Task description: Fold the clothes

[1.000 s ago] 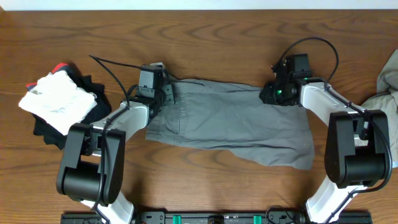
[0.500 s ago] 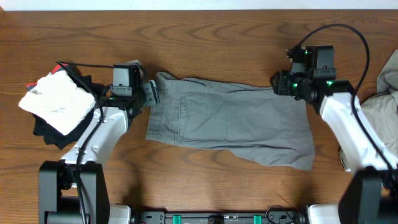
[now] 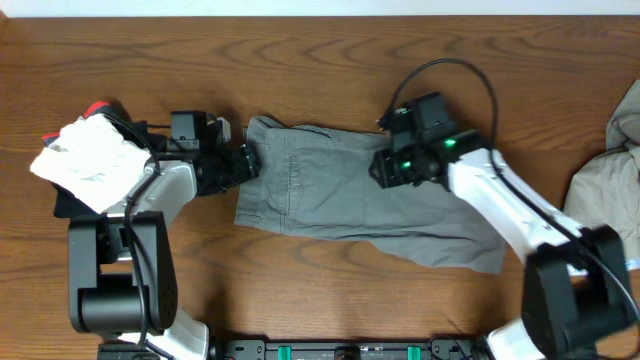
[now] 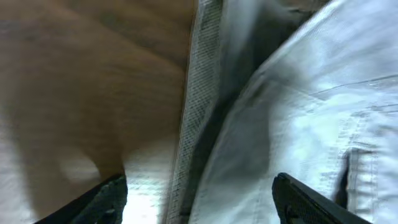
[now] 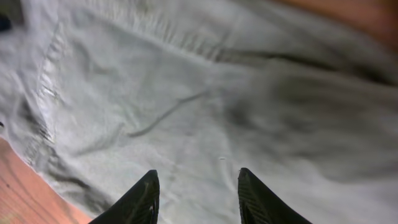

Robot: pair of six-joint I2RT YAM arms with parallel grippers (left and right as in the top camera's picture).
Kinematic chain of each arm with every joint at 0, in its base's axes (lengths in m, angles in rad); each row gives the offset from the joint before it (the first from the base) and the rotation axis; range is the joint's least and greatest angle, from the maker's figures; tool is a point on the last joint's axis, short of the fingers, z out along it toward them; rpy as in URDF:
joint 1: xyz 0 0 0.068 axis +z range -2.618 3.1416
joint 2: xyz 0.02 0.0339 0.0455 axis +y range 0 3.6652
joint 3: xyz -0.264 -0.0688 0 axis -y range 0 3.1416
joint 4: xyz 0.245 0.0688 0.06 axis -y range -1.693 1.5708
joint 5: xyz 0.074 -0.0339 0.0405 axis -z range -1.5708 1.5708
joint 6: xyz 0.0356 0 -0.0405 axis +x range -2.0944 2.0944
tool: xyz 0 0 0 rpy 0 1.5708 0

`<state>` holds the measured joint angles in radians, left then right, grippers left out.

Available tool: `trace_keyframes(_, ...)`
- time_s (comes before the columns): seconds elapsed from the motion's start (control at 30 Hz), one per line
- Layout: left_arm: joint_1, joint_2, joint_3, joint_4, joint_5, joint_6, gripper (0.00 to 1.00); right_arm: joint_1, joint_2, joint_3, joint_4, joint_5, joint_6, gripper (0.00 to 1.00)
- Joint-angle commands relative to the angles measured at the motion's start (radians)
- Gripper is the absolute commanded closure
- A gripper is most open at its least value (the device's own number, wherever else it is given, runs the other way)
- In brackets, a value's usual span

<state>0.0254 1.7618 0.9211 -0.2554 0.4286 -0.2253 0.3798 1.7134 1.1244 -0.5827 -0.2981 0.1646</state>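
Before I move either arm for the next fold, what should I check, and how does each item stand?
1. Grey shorts folded in half on the table: ok.
2. Left gripper open at the waistband with nothing pinched: ok.
3. Right gripper open, with no cloth between its fingers: ok.
4. Right gripper at an edge or corner to lift: not ok, as it hangs over the middle of the shorts.
5. Beige garment and the stacked pile apart from the shorts: ok.
6. Left fingers touching the cloth: cannot tell, because the wrist view is blurred.
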Motion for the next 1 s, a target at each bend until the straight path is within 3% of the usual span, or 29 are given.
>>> trace_keyframes(0.0,0.002,0.064,-0.001,-0.014,0.134,0.026,0.23,0.041,0.077,-0.002,0.007,-0.007,0.003,0.61)
trace_keyframes(0.07,0.003,0.076,-0.001,-0.023,0.149,0.027,0.26,0.054,0.12,-0.002,0.008,-0.006,0.002,0.61)
trace_keyframes(0.47,0.003,0.084,-0.001,-0.066,0.163,0.046,0.76,0.062,0.213,-0.002,0.019,-0.006,0.002,0.62)
trace_keyframes(0.57,0.003,0.084,-0.001,-0.066,0.163,0.046,0.78,0.062,0.213,-0.002,0.019,-0.005,-0.005,0.61)
trace_keyframes(0.7,0.003,0.084,-0.001,-0.066,0.163,0.046,0.94,0.062,0.213,-0.002,0.019,-0.006,-0.005,0.61)
trace_keyframes(0.97,0.034,0.03,0.0,-0.122,0.164,0.057,0.94,0.062,0.213,0.003,0.03,-0.024,-0.004,0.64)
